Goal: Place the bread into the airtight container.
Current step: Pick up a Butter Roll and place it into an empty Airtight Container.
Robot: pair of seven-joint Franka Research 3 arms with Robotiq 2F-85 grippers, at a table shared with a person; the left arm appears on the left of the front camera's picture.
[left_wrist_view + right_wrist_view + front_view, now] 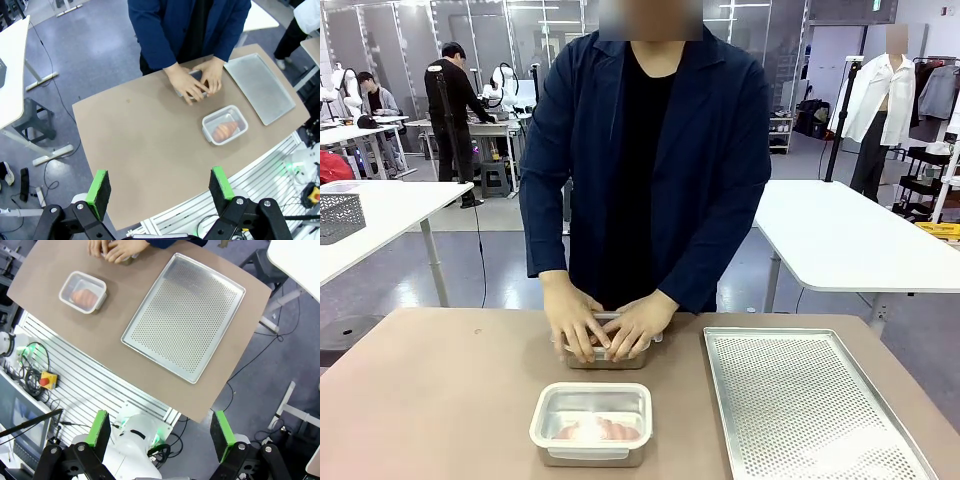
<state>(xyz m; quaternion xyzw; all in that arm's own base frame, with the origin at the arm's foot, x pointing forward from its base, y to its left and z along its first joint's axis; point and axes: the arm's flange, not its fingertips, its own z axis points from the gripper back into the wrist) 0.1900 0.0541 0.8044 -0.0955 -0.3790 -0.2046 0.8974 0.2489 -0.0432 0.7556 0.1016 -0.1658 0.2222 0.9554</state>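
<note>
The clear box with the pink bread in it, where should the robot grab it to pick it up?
Probably by the rim of the clear rectangular plastic container, from straight above. It sits flat and upright on the brown table, so its two long sides are free for a pincer. The person's hands rest on another container behind it, so stay on the near side.

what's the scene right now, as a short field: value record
table: brown top
near container: clear lidded container, bread inside
far container: second container under the person's hands
tray: perforated metal tray, bare, on the robot's right
left gripper: open, high above the table
right gripper: open, high above the tray's side
</note>
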